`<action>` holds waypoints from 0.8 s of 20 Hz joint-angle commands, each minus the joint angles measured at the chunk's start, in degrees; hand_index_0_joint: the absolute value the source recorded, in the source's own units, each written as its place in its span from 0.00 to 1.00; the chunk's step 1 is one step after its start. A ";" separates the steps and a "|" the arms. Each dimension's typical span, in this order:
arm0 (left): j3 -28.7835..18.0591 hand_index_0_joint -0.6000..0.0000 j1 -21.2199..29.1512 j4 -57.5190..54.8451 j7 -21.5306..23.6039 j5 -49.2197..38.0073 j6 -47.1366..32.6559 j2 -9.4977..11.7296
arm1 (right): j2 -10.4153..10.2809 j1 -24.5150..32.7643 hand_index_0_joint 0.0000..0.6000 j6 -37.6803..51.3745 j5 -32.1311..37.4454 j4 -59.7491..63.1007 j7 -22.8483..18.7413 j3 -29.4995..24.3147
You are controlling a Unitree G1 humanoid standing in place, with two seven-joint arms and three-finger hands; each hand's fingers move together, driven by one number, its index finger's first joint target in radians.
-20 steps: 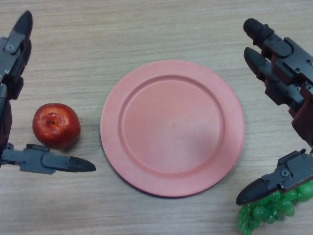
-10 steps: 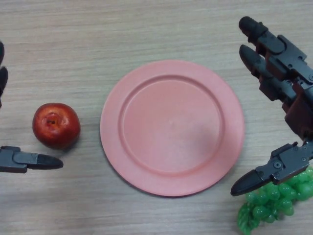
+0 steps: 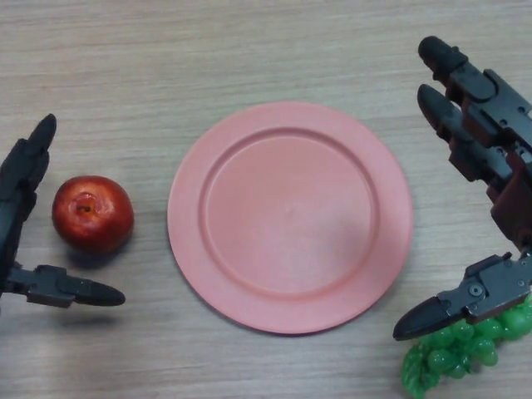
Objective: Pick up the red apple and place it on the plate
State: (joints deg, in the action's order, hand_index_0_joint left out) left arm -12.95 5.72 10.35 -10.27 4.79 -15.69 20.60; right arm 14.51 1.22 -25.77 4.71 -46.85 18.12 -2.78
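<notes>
A red apple (image 3: 92, 214) sits on the wooden table, just left of the empty pink plate (image 3: 290, 216). My left hand (image 3: 18, 187) is open at the left edge, its fingers behind and left of the apple and its thumb in front of it, neither touching the fruit. My right hand (image 3: 482, 133) is open at the right edge, beside the plate's right rim, holding nothing.
A bunch of green grapes (image 3: 457, 349) lies at the bottom right corner, partly under my right thumb. The wooden table (image 3: 249, 50) stretches beyond the plate.
My left hand drew back to the left edge, then came in again toward the apple, fingers now showing beside it. The right hand shifted slightly. Apple and plate stayed put.
</notes>
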 commanded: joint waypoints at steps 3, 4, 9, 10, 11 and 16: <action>-2.79 0.58 2.34 3.21 11.21 8.01 -15.22 4.09 | 0.40 0.72 0.00 4.92 0.15 -4.84 -1.48 -1.48; -2.83 0.42 2.27 3.73 12.82 8.40 -15.46 4.07 | 0.38 0.76 0.00 4.62 -0.01 -5.13 -1.51 -1.33; -0.54 0.00 1.65 9.14 17.20 9.42 -17.23 3.27 | 0.14 1.31 0.00 2.55 -2.14 -6.93 -1.97 0.59; -0.52 0.00 1.37 9.32 16.91 8.93 -18.14 3.25 | 0.02 1.37 0.00 2.50 -2.56 -7.04 -2.07 1.01; -0.96 0.00 0.97 9.28 16.51 8.40 -19.16 3.44 | -0.11 1.41 0.00 2.57 -3.04 -7.06 -2.19 1.47; -6.13 0.00 -1.79 2.80 18.48 7.72 -22.30 4.10 | -0.66 1.18 0.00 1.89 -3.34 -7.65 -2.90 2.38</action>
State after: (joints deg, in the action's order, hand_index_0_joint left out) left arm -12.84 2.77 15.81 4.05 13.35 -29.16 21.27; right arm 13.41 1.24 -28.84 0.56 -50.64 17.28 0.81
